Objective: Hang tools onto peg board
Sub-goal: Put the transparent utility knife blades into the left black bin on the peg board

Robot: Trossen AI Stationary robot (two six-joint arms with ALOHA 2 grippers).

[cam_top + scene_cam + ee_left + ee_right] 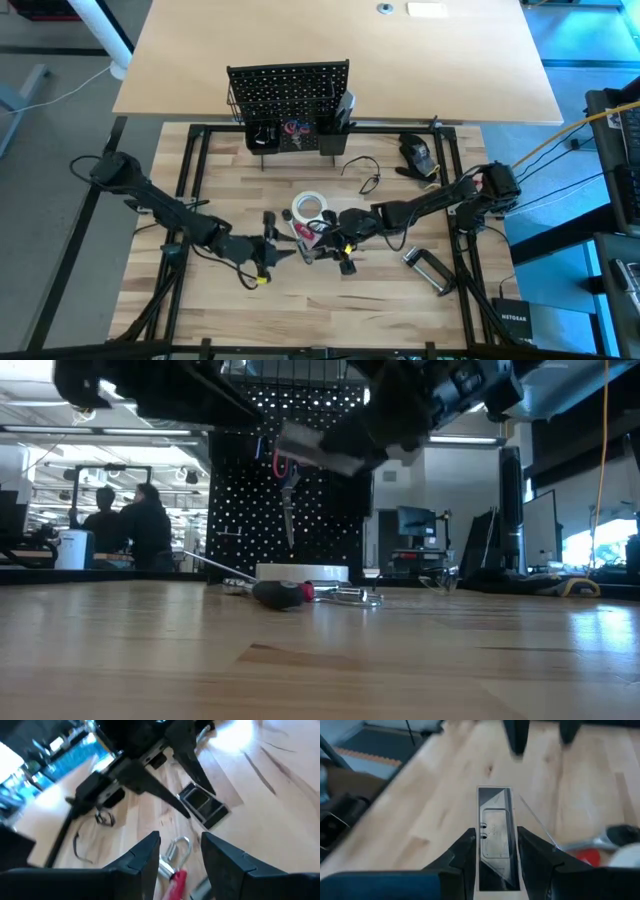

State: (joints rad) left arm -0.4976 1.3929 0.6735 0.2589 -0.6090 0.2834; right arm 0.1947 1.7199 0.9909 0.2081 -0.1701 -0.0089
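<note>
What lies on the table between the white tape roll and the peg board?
In the high view, the stretch between the white tape roll and the peg board is bare wood; only a thin black cable lies off to the right side.

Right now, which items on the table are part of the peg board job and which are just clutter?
Job: peg board, white tape roll, red-handled tool, silver tool near the right edge, clear blade case held in the right gripper.
Lying about: bulky black device, loose black cable.
</note>
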